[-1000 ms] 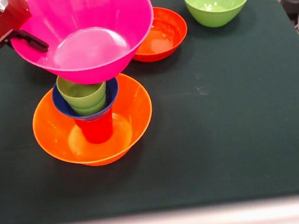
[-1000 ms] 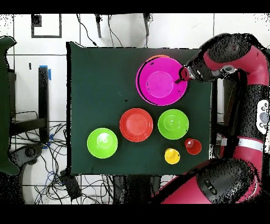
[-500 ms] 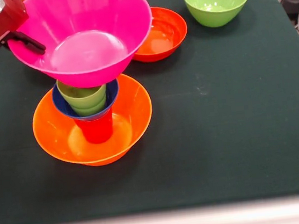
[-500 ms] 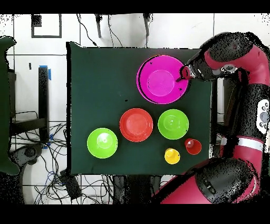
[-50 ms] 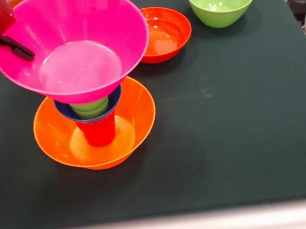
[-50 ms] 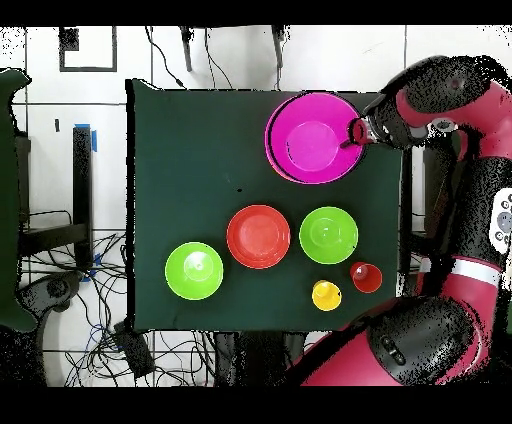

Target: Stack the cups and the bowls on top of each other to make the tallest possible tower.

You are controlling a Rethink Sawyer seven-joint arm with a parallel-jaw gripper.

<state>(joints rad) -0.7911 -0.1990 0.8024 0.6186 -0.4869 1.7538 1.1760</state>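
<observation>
your gripper (image 5: 9, 45) has its jaws clamped on the rim of the large pink bowl (image 5: 73, 43), hovering over the tower (image 5: 92, 118) near the desk's corner; next, centre it, lower gently, then let go.

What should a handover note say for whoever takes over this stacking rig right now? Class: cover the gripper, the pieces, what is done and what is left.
Gripper: shut on the pink bowl rim, holding it over the tower.
Tower: red cup, blue bowl and green cups in the orange bowl.
Loose: red-orange bowl, two green bowls, yellow cup, another red cup.
Left: seat and release the pink bowl, then add the loose pieces.
</observation>
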